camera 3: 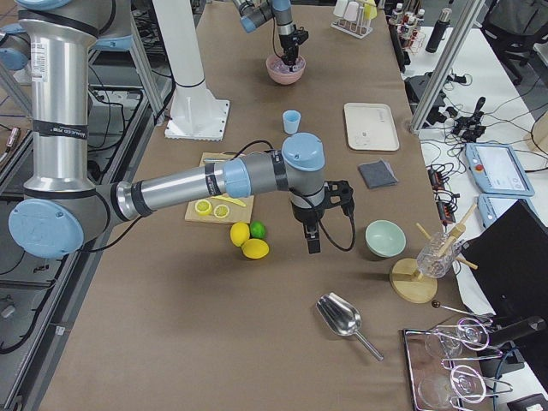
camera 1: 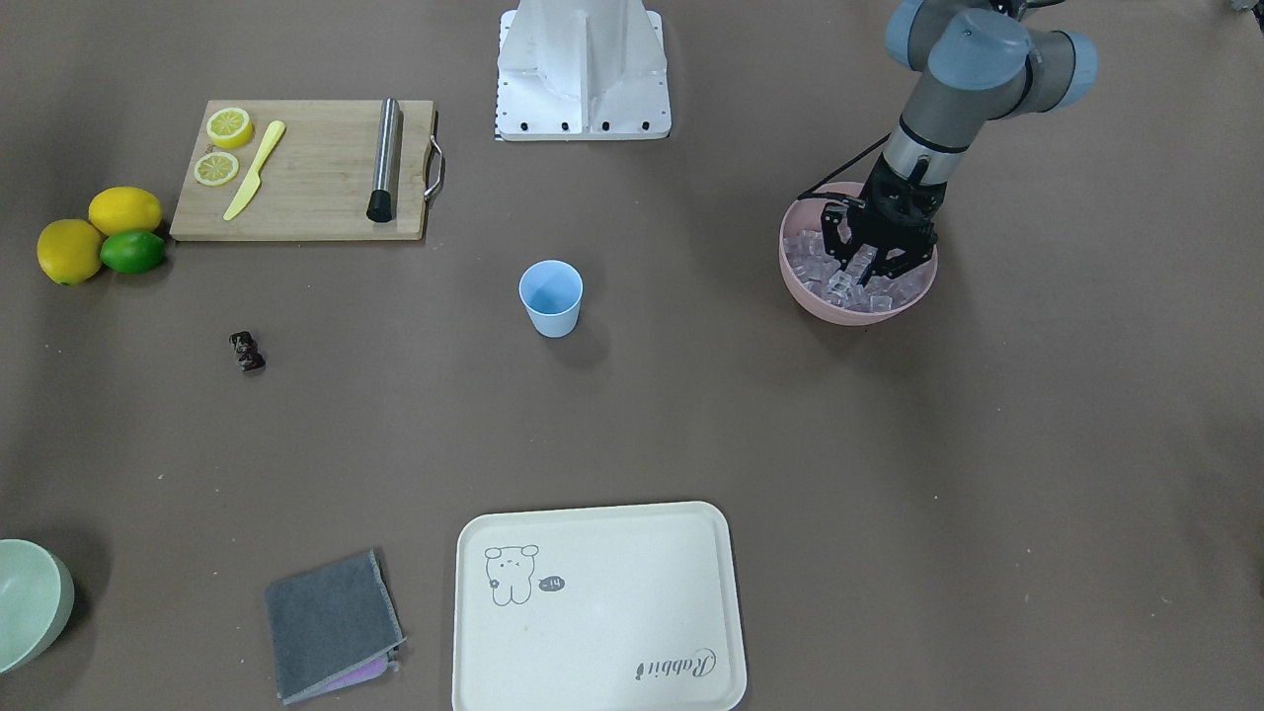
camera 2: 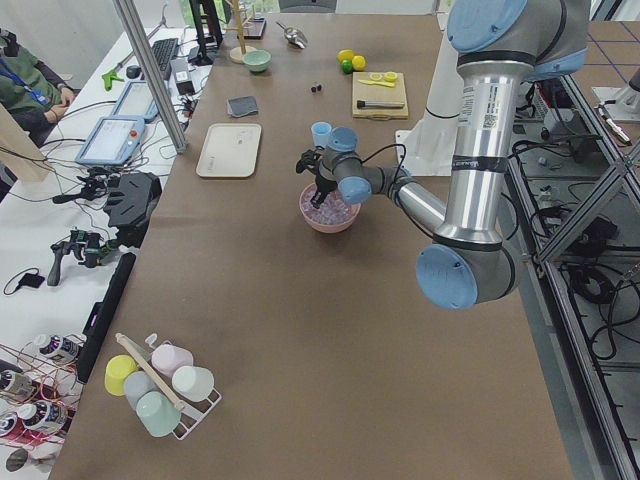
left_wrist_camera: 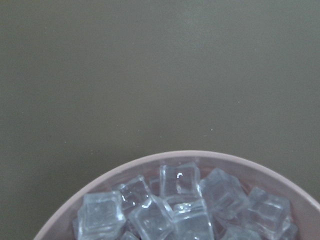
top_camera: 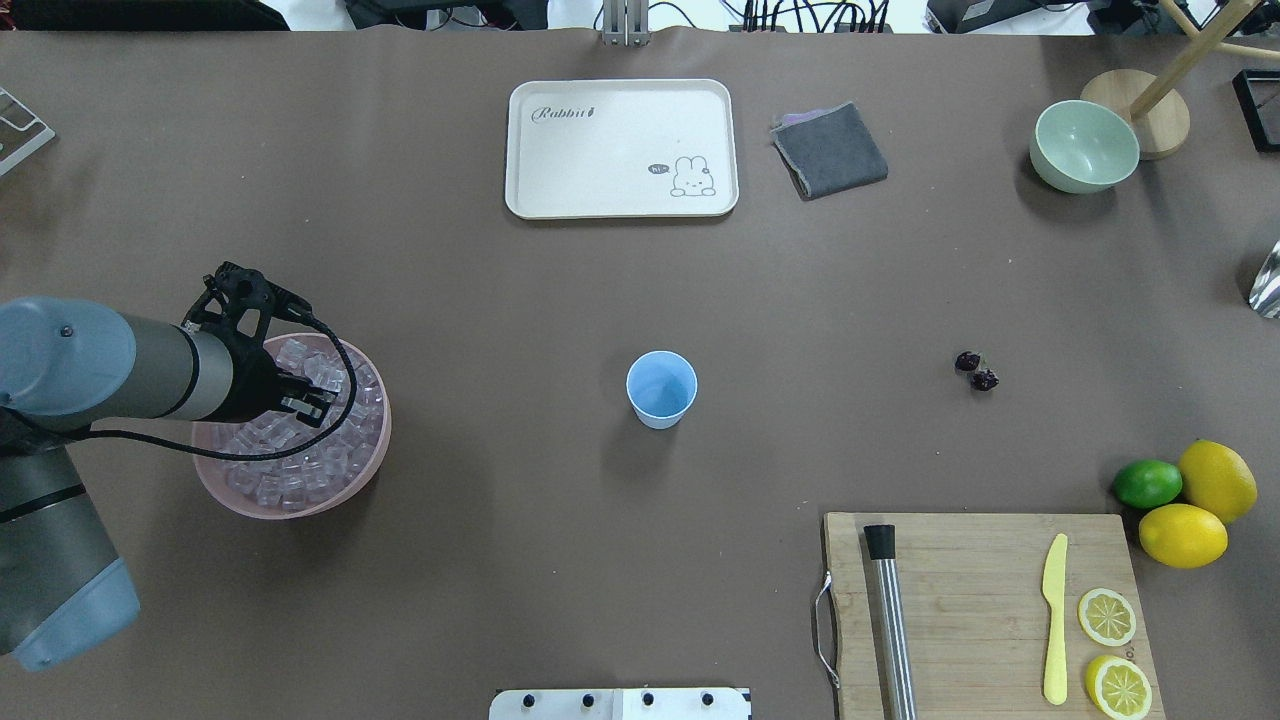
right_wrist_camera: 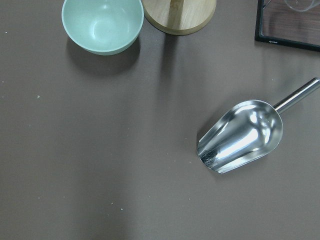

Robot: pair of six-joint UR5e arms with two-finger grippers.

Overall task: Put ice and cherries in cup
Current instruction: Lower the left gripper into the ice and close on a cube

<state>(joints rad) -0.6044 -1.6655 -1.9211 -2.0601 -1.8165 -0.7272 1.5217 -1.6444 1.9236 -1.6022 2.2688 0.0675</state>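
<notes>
Ice (top_camera: 290, 480) heaped in the pink bowl (top_camera: 387, 428) at table's left, my left gripper (camera 1: 871, 265) closing, tips down among the cubes, blue cup (top_camera: 661, 388) mid-table, cherries (top_camera: 976, 371) right of it, right gripper (camera 3: 312, 244) far off, I cannot tell its state

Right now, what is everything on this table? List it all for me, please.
round pink bowl: one, pink, robot's left side
clear ice cubes: many, glassy, heaped in that bowl
light blue plastic cup: one, blue, table centre, upright
dark maroon cherries: two, almost black, bare table right of cup
cream rabbit-print tray: one, cream, far edge
grey folded cloth: one, grey, beside tray
pale green bowl: one, green, far right
wooden cutting board: one, tan, near right
lemon slices: two, yellow, on board
yellow plastic knife: one, on board
steel rod with black tip: one, on board
whole lemons: two, yellow, beside board
green lime: one, against lemons
shiny metal scoop: one, silver, right end
left gripper: black, closing, down among ice
right gripper: black, over right end
</notes>
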